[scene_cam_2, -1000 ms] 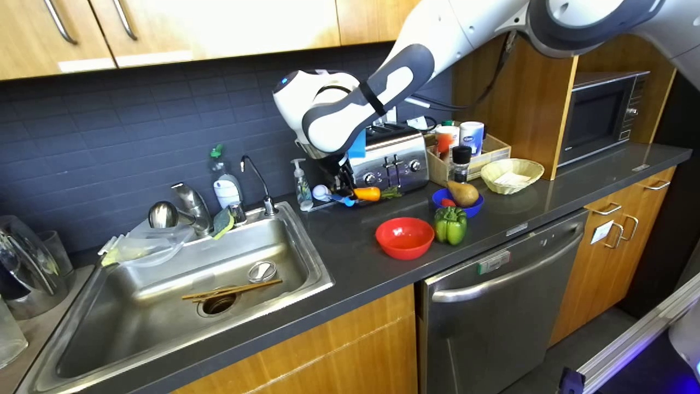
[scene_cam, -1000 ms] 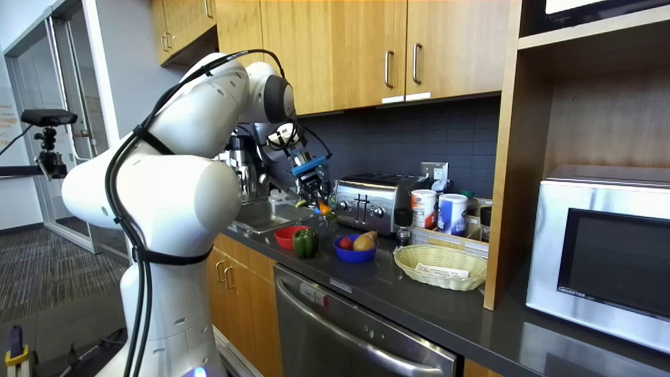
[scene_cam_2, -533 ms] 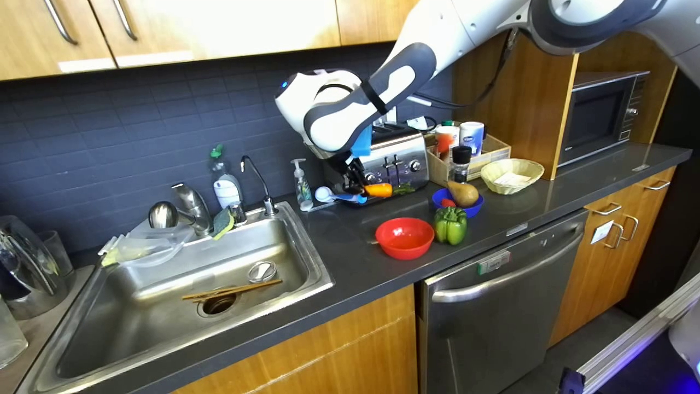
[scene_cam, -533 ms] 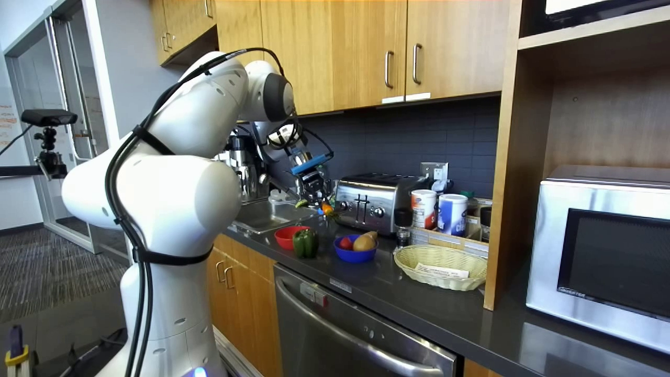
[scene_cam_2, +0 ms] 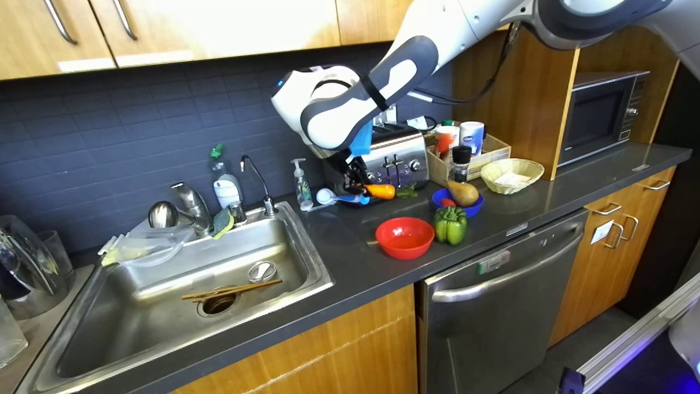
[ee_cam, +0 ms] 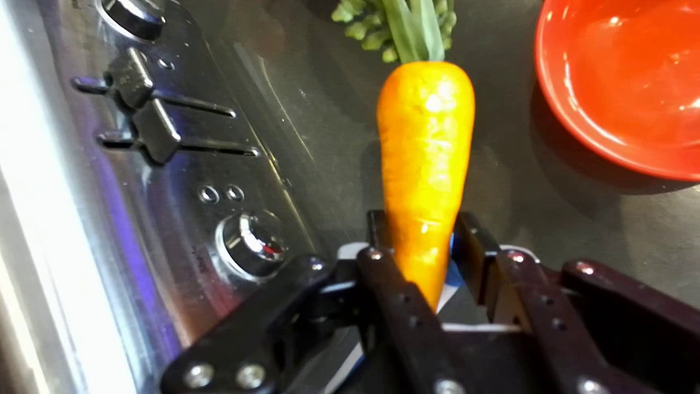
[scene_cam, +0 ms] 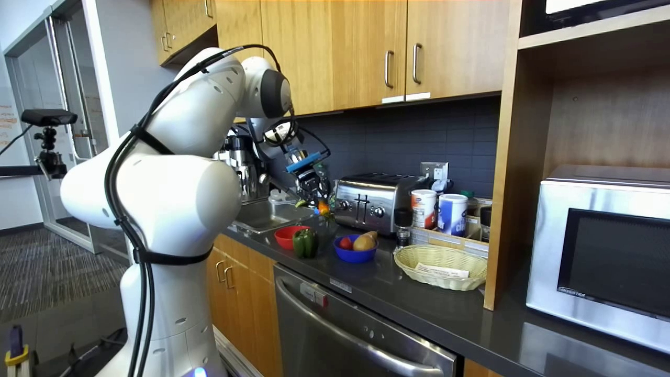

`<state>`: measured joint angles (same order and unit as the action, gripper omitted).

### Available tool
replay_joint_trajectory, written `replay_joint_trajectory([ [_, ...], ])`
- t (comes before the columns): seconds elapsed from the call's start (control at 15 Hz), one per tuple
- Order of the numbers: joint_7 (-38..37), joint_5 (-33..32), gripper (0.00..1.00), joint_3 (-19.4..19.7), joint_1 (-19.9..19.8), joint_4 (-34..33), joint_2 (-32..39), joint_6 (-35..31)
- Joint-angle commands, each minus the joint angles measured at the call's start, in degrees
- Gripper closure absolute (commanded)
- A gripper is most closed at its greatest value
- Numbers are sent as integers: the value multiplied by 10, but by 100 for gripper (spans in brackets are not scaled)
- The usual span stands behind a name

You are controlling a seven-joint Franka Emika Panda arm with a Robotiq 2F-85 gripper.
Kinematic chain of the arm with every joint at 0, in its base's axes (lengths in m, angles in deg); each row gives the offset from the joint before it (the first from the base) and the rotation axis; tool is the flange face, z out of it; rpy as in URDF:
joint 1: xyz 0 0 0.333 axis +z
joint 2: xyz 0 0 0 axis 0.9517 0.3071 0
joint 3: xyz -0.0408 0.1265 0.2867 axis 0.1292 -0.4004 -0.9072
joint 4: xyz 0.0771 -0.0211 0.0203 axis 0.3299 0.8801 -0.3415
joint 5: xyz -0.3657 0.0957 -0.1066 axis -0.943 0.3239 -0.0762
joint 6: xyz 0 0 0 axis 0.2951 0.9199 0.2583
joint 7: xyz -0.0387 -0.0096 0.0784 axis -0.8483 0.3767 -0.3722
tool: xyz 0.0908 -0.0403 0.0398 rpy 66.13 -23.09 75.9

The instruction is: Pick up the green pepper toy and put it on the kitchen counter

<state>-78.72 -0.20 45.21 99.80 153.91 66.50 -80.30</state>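
The green pepper toy (scene_cam: 305, 243) (scene_cam_2: 450, 225) stands upright on the dark kitchen counter (scene_cam: 408, 298) (scene_cam_2: 350, 268), beside the red bowl, in both exterior views. It is out of the wrist view. My gripper (scene_cam_2: 356, 183) (scene_cam: 315, 195) is well away from it, low in front of the toaster. In the wrist view my gripper (ee_cam: 422, 229) is opening around an orange toy carrot (ee_cam: 426, 148), near its narrow end, with the leafy end pointing away. The carrot also shows in both exterior views (scene_cam_2: 381, 191) (scene_cam: 323, 208). Whether it touches the counter I cannot tell.
The red bowl (scene_cam_2: 404, 238) and a blue bowl (scene_cam_2: 476, 207) with toy foods stand near the pepper. The steel toaster (scene_cam_2: 399, 161) is close beside my gripper. A blue-and-white brush (scene_cam_2: 350, 198) is in it with the carrot. The sink (scene_cam_2: 164, 317) and a wicker basket (scene_cam_2: 512, 174) are farther off.
My gripper has shifted toward the toaster with the carrot moving along in it, then only slightly. The arm's upper links have risen a little. The pepper and bowls have not moved.
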Motion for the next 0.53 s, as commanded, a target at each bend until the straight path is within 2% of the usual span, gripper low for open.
replay_joint_trajectory([
  [0.0, -9, 2, 77, -2, 3, 26, -23, 8],
  [0.13, -10, 2, 80, -4, 2, 27, -23, 9],
  [0.33, -8, 4, 99, -5, 1, 27, -23, 11],
  [0.4, -5, 3, 60, -6, 1, 30, -24, 8],
  [0.47, -2, 3, 64, -7, -1, 31, -24, 6],
])
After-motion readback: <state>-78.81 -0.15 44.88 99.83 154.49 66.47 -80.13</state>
